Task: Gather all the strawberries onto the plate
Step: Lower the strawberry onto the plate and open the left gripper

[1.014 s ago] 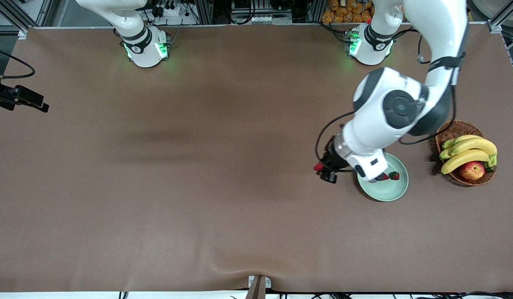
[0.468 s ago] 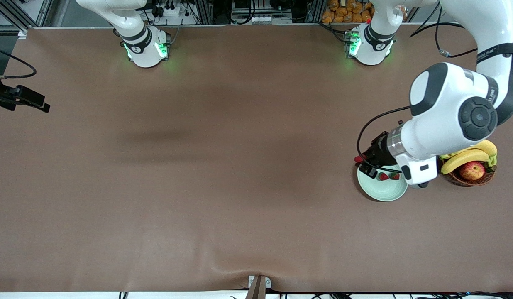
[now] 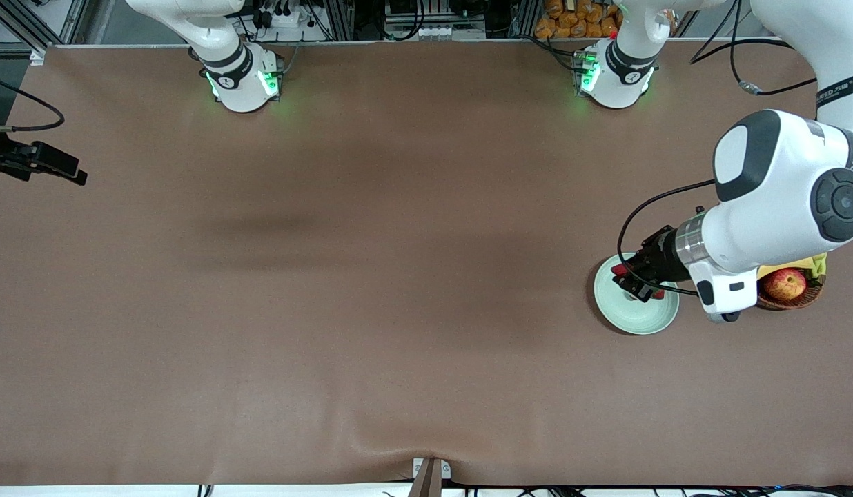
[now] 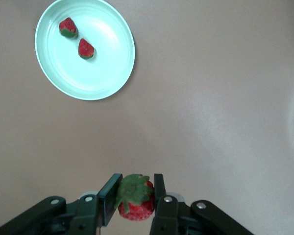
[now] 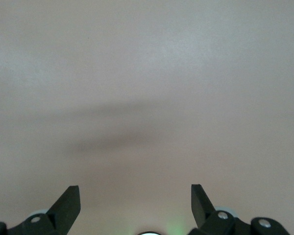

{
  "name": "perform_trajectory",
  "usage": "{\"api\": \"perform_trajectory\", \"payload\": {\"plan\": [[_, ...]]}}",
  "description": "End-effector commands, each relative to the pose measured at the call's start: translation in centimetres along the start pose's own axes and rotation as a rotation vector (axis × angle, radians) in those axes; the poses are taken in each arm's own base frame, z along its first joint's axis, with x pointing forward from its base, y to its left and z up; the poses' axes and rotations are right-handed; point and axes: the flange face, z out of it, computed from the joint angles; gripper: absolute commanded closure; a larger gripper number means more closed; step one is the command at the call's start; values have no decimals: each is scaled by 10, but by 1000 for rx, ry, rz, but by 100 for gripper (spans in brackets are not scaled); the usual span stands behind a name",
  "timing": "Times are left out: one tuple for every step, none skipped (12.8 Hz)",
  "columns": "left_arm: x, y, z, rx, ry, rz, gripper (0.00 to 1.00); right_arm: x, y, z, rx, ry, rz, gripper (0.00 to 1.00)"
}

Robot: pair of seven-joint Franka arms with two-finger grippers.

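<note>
Strawberry number three (image 4: 135, 198) is clamped between the fingers of the left gripper (image 4: 134, 200), leafy cap facing the wrist camera. In the front view the left gripper (image 3: 632, 281) hangs over the plate (image 3: 630, 319), which sits toward the left arm's end of the table, just beside the basket (image 3: 789, 295) holding an apple (image 3: 785, 283) and bananas (image 3: 816, 263).

The other two strawberries (image 4: 68, 27) (image 4: 86, 48) already lie on the plate (image 4: 95, 81), close together and off centre, as the left wrist view shows. In the front view the gripper hides one and partly covers the other.

The right gripper (image 5: 135, 203) has its fingers spread wide with nothing between them. The right arm waits over bare table; in the front view only its base, lower links and gripper show.

Judged status: final placement is pending; release has not yet occurred.

Risks from this position:
- Release from height. The berry is small and rounded, so it may bounce or roll over the shallow rim onto the table.
- Release near the rim. The wrist view places the plate well off the line between the fingers, so the gripper's exact position over the dish is uncertain.
- Descent onto the resting berries. Lowering directly above them could crush or push them out.
- Elbow clearance. The left arm's bulky joint hangs over the basket; a sweeping motion could disturb the fruit.
</note>
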Motion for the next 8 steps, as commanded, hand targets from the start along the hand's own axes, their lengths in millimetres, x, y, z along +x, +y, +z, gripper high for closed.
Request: {"api": "perform_trajectory", "payload": {"plan": [[5,-11,-10,-10,-15,65,100,-5,-15,-7,0,2,1,0],[18,-16,-12,-14,-12,59,100,-5,-15,-6,0,0,1,0],[22,-18,-13,-16,-12,78,100,-5,-15,-5,0,-1,1,0],[24,-20,-15,-16,-8,110,100,-5,-14,-5,0,-1,2,0],[31,-23,-18,-19,-4,135,100,-5,-14,-5,0,-1,2,0],[44,-30,-21,-24,-5,148,100,-5,-14,-5,0,-3,3,0],[47,-34,-25,-26,-2,174,100,-5,-14,-4,0,-4,3,0],[51,-37,-24,-23,0,198,100,-5,-14,-3,0,-6,3,0]]}}
